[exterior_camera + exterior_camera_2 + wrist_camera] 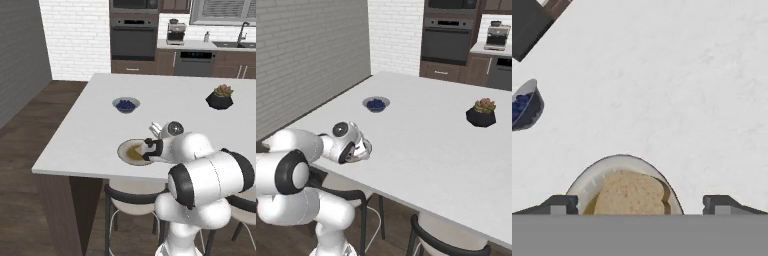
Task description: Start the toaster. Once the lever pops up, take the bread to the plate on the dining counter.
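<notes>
Bread [631, 194] lies flat on the plate [587, 181], directly below the gripper [640, 204] and between its two dark fingertips [560, 204] in the hand view, with clear gaps on both sides; neither tip touches the slice. The jaws stand wide apart, wider than the slice, and they hold nothing. The plate's pale rim curves around the slice just ahead of the fingertips, and its brownish centre shows at the edge of the bread. In the left base view the gripper [150, 149] hangs just above the plate [125, 148], which sits on the dining counter [95, 125] near its front edge, and the robot's white wrist covers the plate's right part. In the right base view the hand [358, 149] points down at the white top of the dining counter [426, 145] near its front-left edge, and the plate there is hidden behind the wrist. Beyond the gripper and off to its left stands a small bowl of blue berries [126, 105], well apart from the plate; it shows at the left edge of the hand view too [523, 106]. Farther beyond and to the right of the gripper sits a dark pot with a pinkish-green succulent [220, 97], also on the white top, well apart from the hand.
</notes>
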### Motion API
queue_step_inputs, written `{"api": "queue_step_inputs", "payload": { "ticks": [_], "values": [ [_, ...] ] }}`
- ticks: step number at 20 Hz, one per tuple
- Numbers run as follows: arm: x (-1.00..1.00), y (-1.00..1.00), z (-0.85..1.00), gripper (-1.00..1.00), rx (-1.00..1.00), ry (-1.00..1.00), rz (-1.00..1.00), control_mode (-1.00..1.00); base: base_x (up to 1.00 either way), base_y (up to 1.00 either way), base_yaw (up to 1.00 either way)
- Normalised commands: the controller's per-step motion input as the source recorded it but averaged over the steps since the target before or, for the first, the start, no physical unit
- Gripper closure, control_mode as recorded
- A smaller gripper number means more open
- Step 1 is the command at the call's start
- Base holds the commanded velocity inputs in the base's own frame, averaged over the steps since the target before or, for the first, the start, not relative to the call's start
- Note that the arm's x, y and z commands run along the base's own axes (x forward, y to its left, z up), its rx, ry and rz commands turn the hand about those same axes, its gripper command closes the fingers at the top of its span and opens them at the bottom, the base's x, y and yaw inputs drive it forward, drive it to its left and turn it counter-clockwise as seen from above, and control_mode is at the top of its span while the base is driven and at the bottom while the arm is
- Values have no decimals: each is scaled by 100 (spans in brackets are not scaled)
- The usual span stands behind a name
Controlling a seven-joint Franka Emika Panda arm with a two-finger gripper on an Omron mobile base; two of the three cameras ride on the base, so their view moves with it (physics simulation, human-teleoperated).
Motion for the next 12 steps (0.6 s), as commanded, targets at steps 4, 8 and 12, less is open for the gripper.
{"api": "queue_step_inputs", "payload": {
  "ticks": [4, 8, 12],
  "values": [
    [-6, 0, 100, -100, 11, 1, 0, -100, 0, 0, 0],
    [-83, -19, 100, -100, 1, 4, 0, -100, 0, 0, 0],
    [-100, -16, 68, -100, -1, -1, 0, -100, 0, 0, 0]
  ]
}}
